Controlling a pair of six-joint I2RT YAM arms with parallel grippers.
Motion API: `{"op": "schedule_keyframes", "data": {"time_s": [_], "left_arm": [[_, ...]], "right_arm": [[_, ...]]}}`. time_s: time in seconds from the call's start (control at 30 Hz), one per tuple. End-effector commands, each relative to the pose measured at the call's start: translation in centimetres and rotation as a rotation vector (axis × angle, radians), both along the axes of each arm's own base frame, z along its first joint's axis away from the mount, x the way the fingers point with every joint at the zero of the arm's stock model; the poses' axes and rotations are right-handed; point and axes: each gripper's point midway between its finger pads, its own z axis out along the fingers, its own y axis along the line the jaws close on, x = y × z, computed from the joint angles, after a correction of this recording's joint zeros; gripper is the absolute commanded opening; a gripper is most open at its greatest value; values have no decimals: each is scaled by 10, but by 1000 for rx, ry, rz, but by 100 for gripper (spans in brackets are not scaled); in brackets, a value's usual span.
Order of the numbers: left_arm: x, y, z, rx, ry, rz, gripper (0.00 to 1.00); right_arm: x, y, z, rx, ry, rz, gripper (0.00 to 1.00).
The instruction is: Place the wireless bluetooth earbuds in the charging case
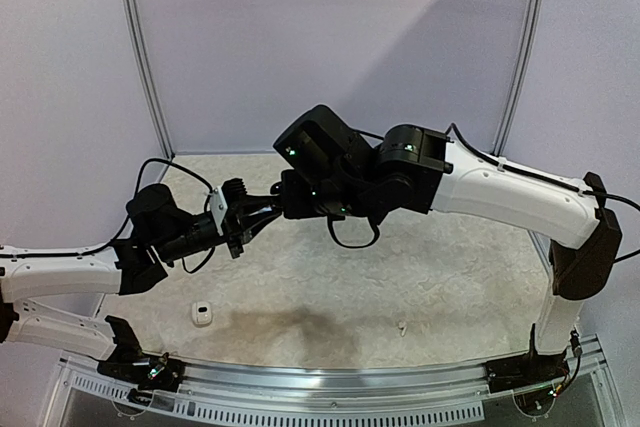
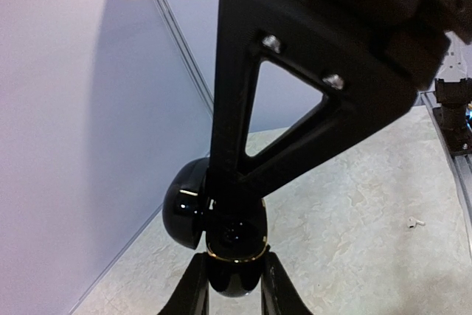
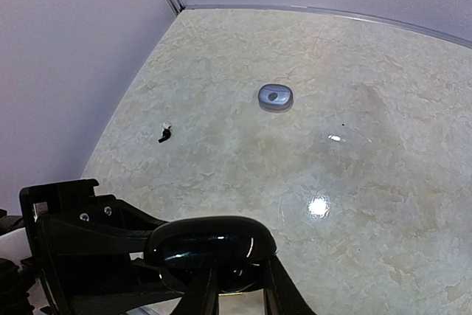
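Nearest me, a white earbud (image 1: 402, 327) and a pale spare case (image 1: 202, 313) are lying loose on the table (image 1: 450, 277). Above mid-table, my left pincer (image 1: 235, 219) is clamping the base of the black charging case (image 2: 233, 274), lid swung open, seemingly so that its mouth is facing the right pincer (image 3: 237, 283). That one is pressing in, fingers nearly together; I cannot tell whether a bud is between them. Beyond, a black earbud (image 3: 164, 135) is lying on the table.
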Motion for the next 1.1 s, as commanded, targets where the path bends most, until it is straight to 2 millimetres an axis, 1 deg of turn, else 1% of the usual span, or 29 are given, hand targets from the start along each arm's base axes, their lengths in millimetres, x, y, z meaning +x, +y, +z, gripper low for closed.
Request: {"op": "schedule_keyframes", "data": {"time_s": [0.0, 0.23, 0.37, 0.57, 0.7, 0.83, 1.07], "left_arm": [[-11, -6, 3, -20, -8, -49, 0], [-11, -6, 2, -24, 6, -47, 0], [-10, -5, 1, -24, 20, -44, 0], [-6, -4, -7, -7, 73, -23, 0], [-4, -2, -11, 2, 95, -10, 0], [-4, -2, -10, 1, 90, -7, 0], [-6, -3, -9, 0, 79, -19, 0]], "right_arm": [[3, 3, -6, -26, -14, -11, 20], [2, 0, -2, -34, -24, -6, 7], [2, -4, 9, -33, -46, 10, 0], [-5, -7, 19, -39, -58, 72, 0], [-8, -14, 29, -22, -75, 88, 0], [-10, -21, 34, -8, -86, 89, 0], [-11, -13, 30, 13, -95, 119, 0]]}}
